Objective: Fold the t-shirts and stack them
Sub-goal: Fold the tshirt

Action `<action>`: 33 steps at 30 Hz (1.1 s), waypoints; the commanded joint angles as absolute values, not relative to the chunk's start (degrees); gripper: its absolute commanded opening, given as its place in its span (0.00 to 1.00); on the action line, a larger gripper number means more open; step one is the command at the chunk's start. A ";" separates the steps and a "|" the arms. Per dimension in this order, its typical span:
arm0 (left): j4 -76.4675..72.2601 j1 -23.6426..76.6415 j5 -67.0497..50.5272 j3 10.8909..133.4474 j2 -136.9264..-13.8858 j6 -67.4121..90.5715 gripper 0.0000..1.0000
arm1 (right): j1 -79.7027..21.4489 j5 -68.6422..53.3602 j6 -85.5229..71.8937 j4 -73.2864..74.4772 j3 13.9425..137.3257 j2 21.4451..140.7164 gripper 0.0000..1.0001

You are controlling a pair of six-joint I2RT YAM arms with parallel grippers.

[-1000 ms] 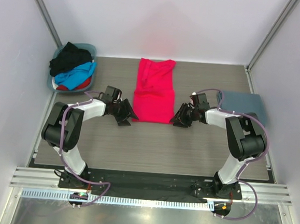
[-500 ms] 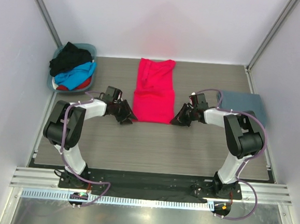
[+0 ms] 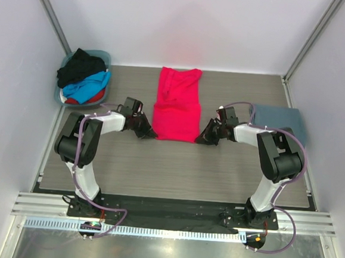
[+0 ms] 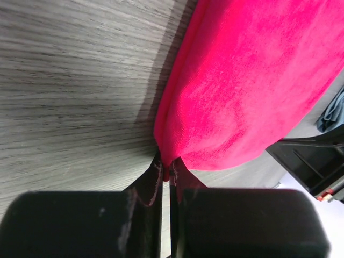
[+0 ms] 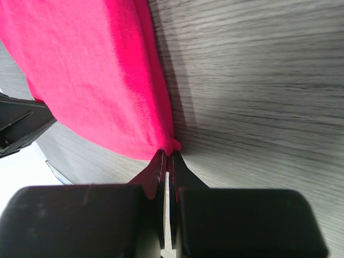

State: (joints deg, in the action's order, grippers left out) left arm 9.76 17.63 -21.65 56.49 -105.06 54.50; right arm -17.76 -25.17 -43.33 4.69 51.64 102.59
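My left end effector and right end effector each pinch a near corner of the pink shirt. Its length runs straight away from me.

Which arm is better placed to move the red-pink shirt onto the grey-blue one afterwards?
Right, probably: the grey-blue shirt lies beside the right arm; the right end effector is shut on the red-pink shirt's near right corner. The left end effector holds the opposite corner, farther away.
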 commanded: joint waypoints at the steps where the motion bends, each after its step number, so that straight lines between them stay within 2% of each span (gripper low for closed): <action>1: 12.82 17.84 -16.79 57.65 -104.08 51.07 0.00 | -18.72 -24.96 -43.15 6.06 54.40 101.08 0.01; 4: 16.60 18.37 -17.58 56.52 -101.09 48.88 0.00 | -19.77 -24.79 -42.80 8.43 53.88 97.40 0.01; 12: 24.86 19.25 -19.77 47.21 -79.84 48.60 0.00 | -20.83 -24.61 -43.68 16.25 46.85 79.82 0.01; 16: 28.73 21.70 -22.59 44.39 -71.30 51.85 0.00 | -22.84 -24.61 -45.44 20.64 43.07 70.24 0.01; 20: 34.26 26.36 -21.71 42.89 -62.07 56.94 0.00 | -27.76 -21.98 -47.72 26.09 41.92 59.54 0.01; 24: 39.37 29.09 -19.78 43.06 -53.45 62.56 0.00 | -28.21 -19.87 -50.45 30.57 42.45 52.49 0.01; 33: 39.90 28.66 -20.92 45.79 -56.95 63.37 0.00 | -28.13 -17.23 -44.49 32.87 50.97 60.55 0.01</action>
